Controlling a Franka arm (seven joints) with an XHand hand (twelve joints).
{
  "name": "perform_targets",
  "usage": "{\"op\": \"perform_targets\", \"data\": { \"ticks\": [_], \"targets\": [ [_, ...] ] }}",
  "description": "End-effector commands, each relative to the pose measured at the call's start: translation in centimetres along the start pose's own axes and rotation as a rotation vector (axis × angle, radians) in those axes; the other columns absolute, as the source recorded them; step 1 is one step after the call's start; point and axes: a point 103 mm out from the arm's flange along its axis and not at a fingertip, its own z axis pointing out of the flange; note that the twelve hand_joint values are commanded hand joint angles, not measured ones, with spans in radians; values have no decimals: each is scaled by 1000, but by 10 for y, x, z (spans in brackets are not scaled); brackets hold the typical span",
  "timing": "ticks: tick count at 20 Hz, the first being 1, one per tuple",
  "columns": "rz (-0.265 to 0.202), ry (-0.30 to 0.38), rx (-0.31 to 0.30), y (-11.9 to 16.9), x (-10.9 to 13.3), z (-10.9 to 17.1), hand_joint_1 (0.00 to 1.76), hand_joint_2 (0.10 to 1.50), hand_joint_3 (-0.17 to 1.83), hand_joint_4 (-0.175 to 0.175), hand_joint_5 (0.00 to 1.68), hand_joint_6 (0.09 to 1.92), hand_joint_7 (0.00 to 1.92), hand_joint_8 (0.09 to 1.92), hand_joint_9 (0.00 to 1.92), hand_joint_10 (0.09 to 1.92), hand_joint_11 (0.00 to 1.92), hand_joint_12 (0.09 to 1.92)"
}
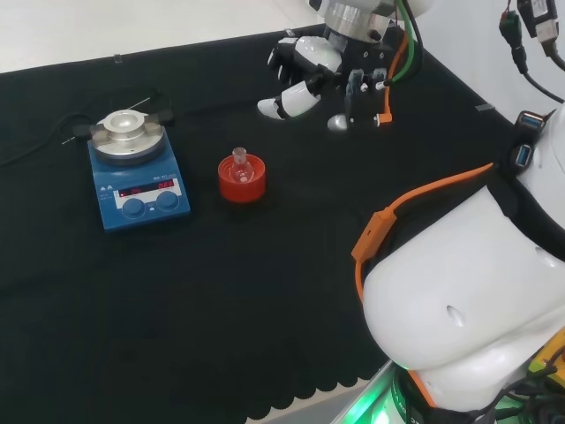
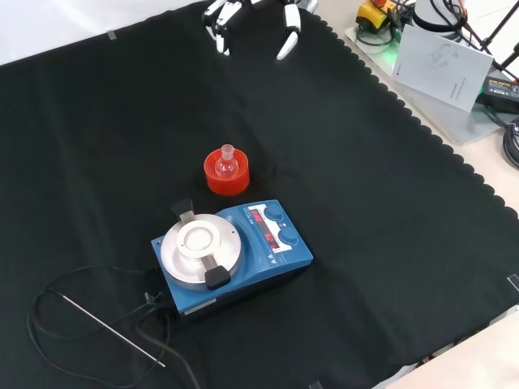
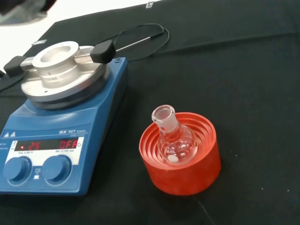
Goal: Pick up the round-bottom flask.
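- On the black-clothed surface (image 1: 265,300), a small clear flask (image 1: 240,164) is seated upright in a red ribbed stand (image 1: 242,179), neck up.
- From the wrist view, the flask (image 3: 173,138) is seen resting in the hollow of the stand (image 3: 181,159), its round body cradled by the red ribs; whether anything is inside cannot be told.
- Just beside the stand, a blue hotplate (image 1: 138,173) with a round metal top is placed; in the head view it lies to the stand's left, in the front view (image 2: 231,254) it lies nearer the camera than the stand (image 2: 226,173).
- A thin metal probe (image 2: 113,331) on a black cable is laid on the cloth beside the hotplate, at the lower left of the front view.
- The robot hand (image 1: 320,81) is held above the cloth, up and to the right of the flask in the head view, well apart from it.
- Its fingers (image 2: 288,40) are seen spread and only slightly bent, pointing down, with nothing held between them.
- In the front view the flask (image 2: 226,162) stands near the middle of the cloth, with the robot hand at the top edge.
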Motion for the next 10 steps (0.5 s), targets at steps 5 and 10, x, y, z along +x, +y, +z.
{"op": "perform_targets", "data": {
  "ticks": [5, 10],
  "targets": [
    [-54, 79, -4, 21, -16, 31, 742, 422, 792, -125, 311, 798, 620, 878, 670, 898, 215, 1494],
    [-77, 136, -14, 27, -25, 45, 744, 422, 792, -128, 318, 807, 638, 888, 669, 904, 217, 1492]
  ]
}}
